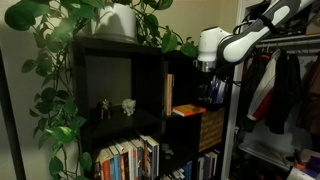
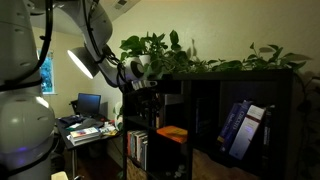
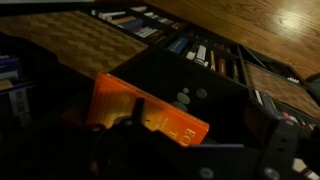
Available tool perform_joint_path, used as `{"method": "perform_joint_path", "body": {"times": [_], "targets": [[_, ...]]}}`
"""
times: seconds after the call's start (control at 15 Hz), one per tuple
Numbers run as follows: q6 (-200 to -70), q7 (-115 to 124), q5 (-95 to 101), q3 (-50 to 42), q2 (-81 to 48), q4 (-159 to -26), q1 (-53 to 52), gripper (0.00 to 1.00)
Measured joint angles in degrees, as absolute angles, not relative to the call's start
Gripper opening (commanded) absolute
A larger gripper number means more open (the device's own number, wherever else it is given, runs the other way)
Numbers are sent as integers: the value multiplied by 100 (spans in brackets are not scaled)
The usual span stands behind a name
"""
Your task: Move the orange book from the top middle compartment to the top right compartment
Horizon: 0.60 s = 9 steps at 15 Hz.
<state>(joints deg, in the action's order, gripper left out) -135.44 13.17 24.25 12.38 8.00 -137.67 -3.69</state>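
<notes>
The arm [image 1: 245,40] was glossy white, made of fat rounded segments with dark bands at the joints; the gripper [image 1: 206,85] was black.

My arm's shell [image 1: 212,45] is smooth white plastic with a soft gloss. The orange book [image 3: 150,110] has a paper cover, smooth and close to matt. The shelf unit [image 1: 120,70] looks like matt black board with flat, even faces. The basket [image 1: 210,128] is rough woven brown fibre. In the wrist view the floor [image 3: 250,20] is polished wood that catches a bright sheen. The plant leaves [image 1: 50,50] look waxy, and the hanging clothes [image 1: 280,90] are soft cloth.
</notes>
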Motion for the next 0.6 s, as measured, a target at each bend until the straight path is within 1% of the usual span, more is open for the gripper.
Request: {"method": "perform_joint_path", "body": {"times": [0.6], "targets": [[-15077,2675,4895,1348,716,-14542,-371,100]]}}
